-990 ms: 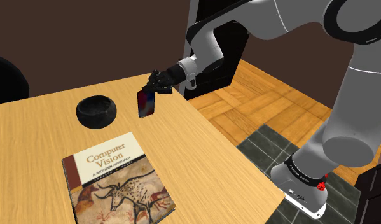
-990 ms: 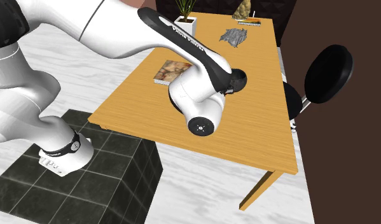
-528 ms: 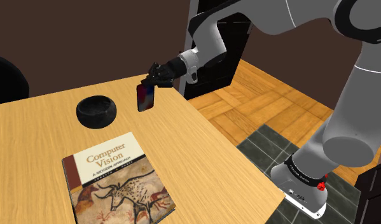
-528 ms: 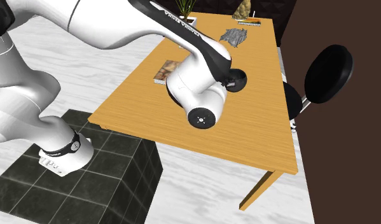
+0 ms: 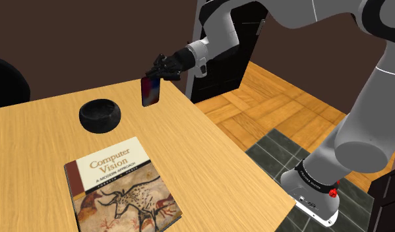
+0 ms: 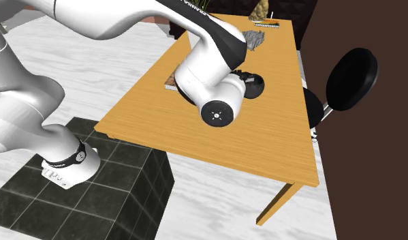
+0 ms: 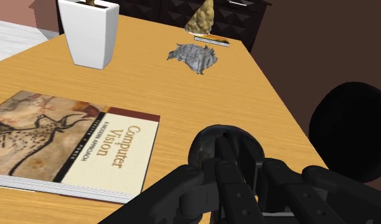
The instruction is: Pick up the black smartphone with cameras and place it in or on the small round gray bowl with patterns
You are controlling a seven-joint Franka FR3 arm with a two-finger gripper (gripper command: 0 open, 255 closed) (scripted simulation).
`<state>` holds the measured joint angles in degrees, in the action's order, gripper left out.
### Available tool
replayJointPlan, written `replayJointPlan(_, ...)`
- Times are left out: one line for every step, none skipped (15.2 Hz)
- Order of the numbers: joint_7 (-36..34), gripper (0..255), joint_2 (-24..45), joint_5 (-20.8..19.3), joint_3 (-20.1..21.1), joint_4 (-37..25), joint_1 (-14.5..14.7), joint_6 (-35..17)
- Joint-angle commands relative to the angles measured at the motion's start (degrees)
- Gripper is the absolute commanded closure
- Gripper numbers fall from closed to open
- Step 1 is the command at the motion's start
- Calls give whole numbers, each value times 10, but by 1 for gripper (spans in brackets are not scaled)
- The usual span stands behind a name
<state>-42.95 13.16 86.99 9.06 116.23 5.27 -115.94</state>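
Here the fingers (image 5: 157, 73) were clamped on the top end of the phone (image 5: 149, 91), which hung close to upright below them with its coloured screen turned toward the shoulder camera. The phone was in the air over the worktop (image 5: 209, 151), near its far edge. Its lower end looked clear of the surface, though I could not tell for certain. The bowl (image 5: 99, 114), round and dark, sat on the worktop to the shoulder view's left of the phone, near it but apart from it. A book (image 5: 120, 184) titled "Computer Vision", with a cave painting of a bull on its cover, lay flat nearer the camera, apart from the bowl. The white arm (image 5: 215, 33) reached in from the shoulder view's upper right. Its base sat on the dark-tiled stand (image 5: 272, 155), which stood beside a wooden floor (image 5: 288, 92). In the wrist view the bowl lay just beyond the fingers, with the book off to one side of it. Farther along the worktop stood a white planter (image 7: 88, 32) and a crumpled grey cloth (image 7: 193, 57). In the second exterior view a black chair (image 6: 350, 75) stood at the worktop's far side, on the side where the bowl was
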Motion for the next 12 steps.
replayJointPlan(-12,255,-9,-4,0,-1,0,2)
replayJointPlan(-18,255,-14,-6,0,-3,0,2)
replayJointPlan(-24,255,-18,-8,-1,-4,0,3)
replayJointPlan(-30,255,-22,-10,-1,-5,0,4)
replayJointPlan(-37,255,-27,-13,-1,-7,0,5)
replayJointPlan(-43,255,-31,-15,-1,-8,0,6)
replayJointPlan(-49,255,-35,-17,-1,-10,-1,7)
replayJointPlan(-55,255,-39,-19,-1,-12,-1,8)
replayJointPlan(-61,255,-43,-21,-1,-13,-1,9)
replayJointPlan(-68,255,-46,-24,-2,-16,-1,10)
replayJointPlan(-74,255,-50,-26,-2,-18,-1,11)
replayJointPlan(-80,255,-53,-28,-2,-20,-1,12)
